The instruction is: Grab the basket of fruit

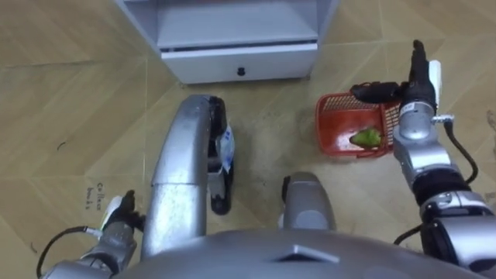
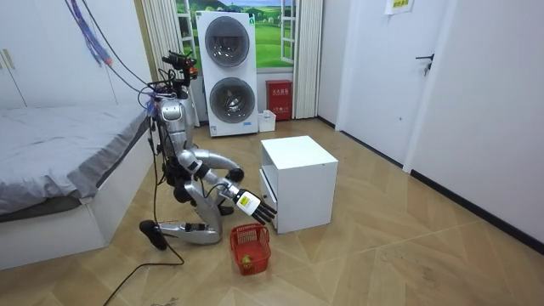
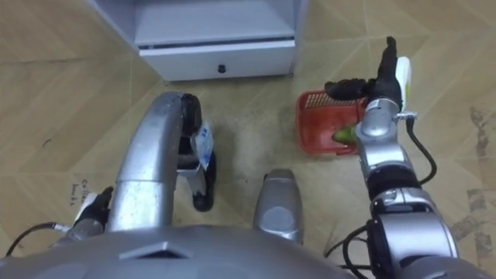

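Robot kneels by the white cabinet (image 1: 232, 46), prob. to get low enough for the floor. Red mesh basket (image 1: 321, 116) stands upright on the floor just right of the cabinet. Right hand (image 1: 415, 81) is over its right rim, fingers straight, thumb spread, holding nothing. Left hand (image 1: 118, 225) is low, grip unclear. One green fruit (image 1: 366, 139) inside

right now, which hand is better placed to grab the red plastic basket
Right: the right hand is at the rim of the red plastic basket, fingers straight; the left hand is low and far off.
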